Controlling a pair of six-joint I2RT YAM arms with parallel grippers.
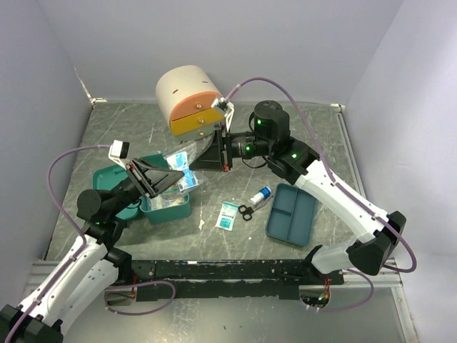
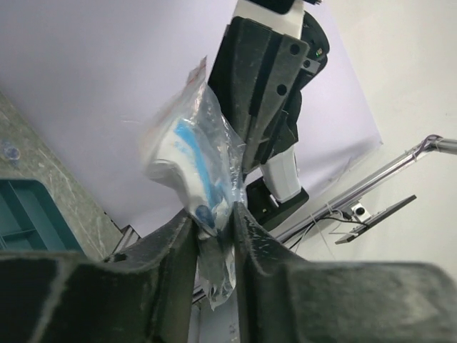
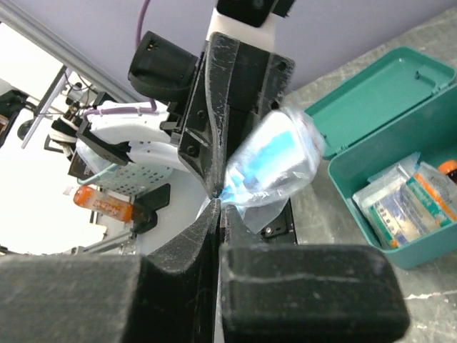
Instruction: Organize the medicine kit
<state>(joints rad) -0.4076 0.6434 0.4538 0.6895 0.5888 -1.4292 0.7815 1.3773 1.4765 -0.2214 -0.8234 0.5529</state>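
My left claw (image 2: 213, 227) and my right claw (image 3: 218, 194) both pinch the same clear bag (image 2: 187, 153), up in the air. The kit (image 1: 168, 209) sits open on the surface, at the left middle of the top view, close by the bag. Some packs (image 3: 400, 204) already lie inside it. I think the job is part done. The bag has yet to go in, and a packet (image 1: 228, 215), scissors (image 1: 245, 211) and a bottle (image 1: 260, 196) wait in the middle. The right wrist view and the top view show inside the kit. Only the top view shows the loose things.
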